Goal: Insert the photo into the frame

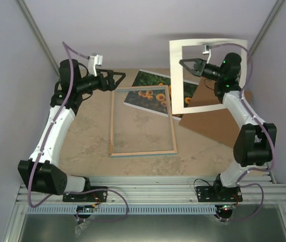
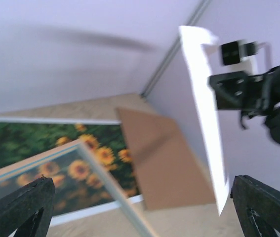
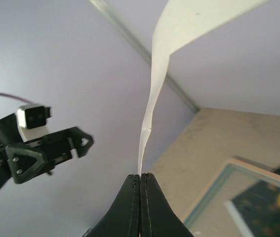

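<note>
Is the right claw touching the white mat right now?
Touching. The right wrist view shows the right claw shut on the white mat, whose thin edge comes straight up from between the closed fingertips.

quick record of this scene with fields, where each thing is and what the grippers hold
frame: flat on table, wood side up
photo: on table, partly under the frame
backing board: flat on table, right side
right gripper: shut on white mat, held upright
left gripper: open, empty, above frame's far edge
task: photo not yet in frame
</note>
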Controlling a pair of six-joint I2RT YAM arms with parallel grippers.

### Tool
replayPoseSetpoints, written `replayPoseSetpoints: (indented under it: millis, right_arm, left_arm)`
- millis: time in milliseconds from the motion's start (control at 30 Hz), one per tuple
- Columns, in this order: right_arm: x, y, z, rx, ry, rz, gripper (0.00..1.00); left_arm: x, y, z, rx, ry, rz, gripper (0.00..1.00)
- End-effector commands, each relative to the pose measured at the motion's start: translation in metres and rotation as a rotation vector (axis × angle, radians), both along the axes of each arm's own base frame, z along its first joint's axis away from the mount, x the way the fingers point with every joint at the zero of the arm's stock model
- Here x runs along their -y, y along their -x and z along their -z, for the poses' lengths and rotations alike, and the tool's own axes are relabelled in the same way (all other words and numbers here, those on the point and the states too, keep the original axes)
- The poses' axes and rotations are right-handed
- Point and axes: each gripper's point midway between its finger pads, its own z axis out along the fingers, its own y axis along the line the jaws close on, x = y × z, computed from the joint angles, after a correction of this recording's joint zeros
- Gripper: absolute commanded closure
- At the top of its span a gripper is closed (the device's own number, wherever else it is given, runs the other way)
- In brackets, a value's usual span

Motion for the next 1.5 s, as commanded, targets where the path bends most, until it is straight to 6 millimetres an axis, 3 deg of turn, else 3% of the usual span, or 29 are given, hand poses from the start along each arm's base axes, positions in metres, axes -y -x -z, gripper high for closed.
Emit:
replayPoseSetpoints:
  millis: [0,133,300,500,633,900,1200,1267,1333,1367,1400,1433,1467]
  right_arm:
    - [-0.045,0.052,-0.058,0.152,-0.057,-0.116,0.99]
    - [-0.074,0.078,-0.079,0.209,-0.072,-0.175,0.99]
    - [-0.097,0.101,-0.087,0.26,-0.069,-0.221,0.99]
    - [-0.115,0.106,-0.079,0.244,-0.07,-0.259,0.99]
    - [-0.123,0.107,-0.075,0.231,-0.075,-0.266,0.99]
    - [-0.129,0.099,-0.064,0.195,-0.085,-0.257,0.99]
    - [-0.127,0.112,-0.06,0.212,-0.083,-0.28,0.96]
    - [-0.125,0.116,-0.056,0.218,-0.069,-0.28,0.89]
    - [-0.123,0.121,-0.053,0.237,-0.045,-0.282,0.76]
    - [-0.122,0.123,-0.051,0.242,-0.024,-0.286,0.63]
    - [-0.121,0.124,-0.043,0.231,0.015,-0.294,0.4]
    - [-0.12,0.124,-0.033,0.216,0.063,-0.306,0.29]
    - [-0.118,0.128,-0.025,0.238,0.115,-0.336,0.24]
  left_arm:
    - [0.037,0.032,-0.054,0.103,0.231,0.162,0.01]
    - [0.06,0.04,-0.058,0.126,0.227,0.19,0.02]
    - [0.08,0.057,-0.048,0.107,0.232,0.258,0.09]
    - [0.096,0.07,-0.03,0.058,0.273,0.318,0.26]
    - [0.106,0.077,-0.029,0.042,0.303,0.367,0.39]
    - [0.122,0.088,-0.03,0.039,0.322,0.426,0.41]
    - [0.123,0.076,-0.023,0.053,0.258,0.387,1.0]
    - [0.117,0.073,-0.022,0.056,0.247,0.371,1.0]
    - [0.11,0.073,-0.023,0.063,0.247,0.367,1.0]
    - [0.107,0.073,-0.025,0.072,0.24,0.363,1.0]
    - [0.102,0.072,-0.027,0.09,0.223,0.352,1.0]
    - [0.096,0.07,-0.028,0.101,0.201,0.339,1.0]
    - [0.09,0.069,-0.029,0.119,0.176,0.326,1.0]
